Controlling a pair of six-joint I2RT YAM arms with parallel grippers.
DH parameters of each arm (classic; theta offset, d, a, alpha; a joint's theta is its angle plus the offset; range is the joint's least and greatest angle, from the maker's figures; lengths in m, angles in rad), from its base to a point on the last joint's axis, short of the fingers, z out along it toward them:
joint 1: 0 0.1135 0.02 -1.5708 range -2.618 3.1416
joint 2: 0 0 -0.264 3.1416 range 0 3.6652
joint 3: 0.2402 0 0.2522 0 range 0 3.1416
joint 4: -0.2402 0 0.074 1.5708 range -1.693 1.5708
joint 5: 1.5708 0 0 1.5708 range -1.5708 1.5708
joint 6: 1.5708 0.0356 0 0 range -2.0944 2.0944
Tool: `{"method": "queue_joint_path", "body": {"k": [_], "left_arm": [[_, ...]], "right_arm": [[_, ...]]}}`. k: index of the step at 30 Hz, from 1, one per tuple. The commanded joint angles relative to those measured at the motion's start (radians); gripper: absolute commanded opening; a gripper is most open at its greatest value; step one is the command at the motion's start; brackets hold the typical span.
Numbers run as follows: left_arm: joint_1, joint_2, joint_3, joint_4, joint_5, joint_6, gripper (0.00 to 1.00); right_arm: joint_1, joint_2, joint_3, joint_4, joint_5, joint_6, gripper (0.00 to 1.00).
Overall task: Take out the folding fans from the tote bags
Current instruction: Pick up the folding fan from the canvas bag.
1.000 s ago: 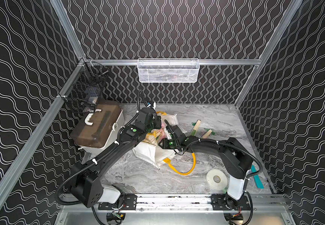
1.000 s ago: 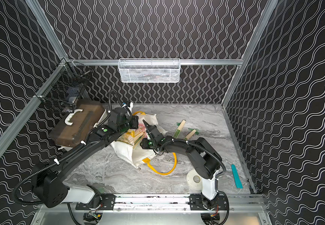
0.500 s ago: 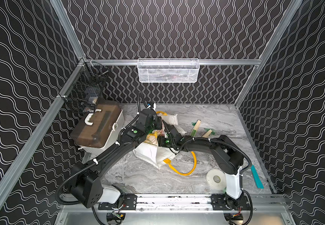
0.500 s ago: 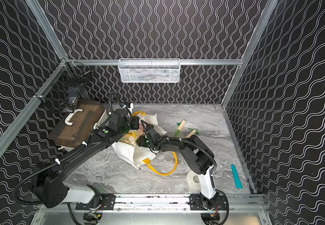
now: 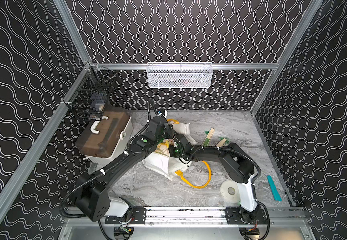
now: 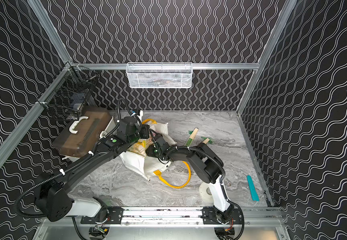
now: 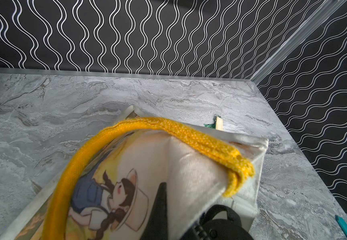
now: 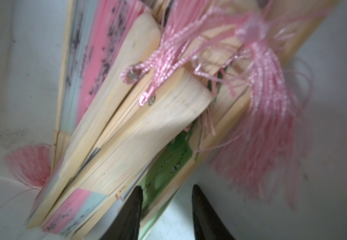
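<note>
The white tote bag [image 5: 160, 164] [image 6: 135, 164] lies slumped mid-table with its mouth held up. My left gripper [image 5: 169, 133] [image 7: 176, 209] is shut on the bag's upper edge beside the yellow handle [image 7: 168, 126]; one black finger [image 7: 161, 207] shows against the printed fabric. My right gripper [image 5: 171, 146] [image 8: 167, 187] is inside the bag, open. Its fingers straddle a green folding fan [image 8: 168, 166]: one touches it, the other stands clear. Several more fans [image 8: 137, 124] with pink tassels are packed beside it. Two green-tasselled fans [image 5: 209, 135] [image 5: 222, 142] lie on the table behind my right arm.
A brown-lidded white box [image 5: 104, 137] sits at the left under a black wire basket [image 5: 89, 99]. A white mesh basket [image 5: 179, 75] hangs on the back wall. The bag's other yellow handle [image 5: 201, 180], a tape roll [image 5: 229, 190] and a teal strip [image 5: 273, 188] lie front right.
My right arm has folded in and pushed its gripper deeper into the bag's mouth. The left gripper has kept its hold on the bag.
</note>
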Motion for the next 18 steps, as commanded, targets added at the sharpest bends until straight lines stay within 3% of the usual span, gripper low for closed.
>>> {"method": "queue_joint_path", "body": {"k": [1,12,18], "left_arm": [[0.0,0.005,-0.001,0.005,-0.001,-0.014,0.0],[-0.003,0.006,-0.001,0.004,0.004,-0.016,0.0],[-0.003,0.002,-0.006,0.002,-0.014,-0.009,0.0]], "right_arm": [[0.002,0.005,0.008,0.033,-0.021,0.017,0.38],[0.002,0.028,0.036,0.013,-0.027,0.016,0.39],[0.002,0.0,0.012,0.022,-0.02,0.003,0.27]]}}
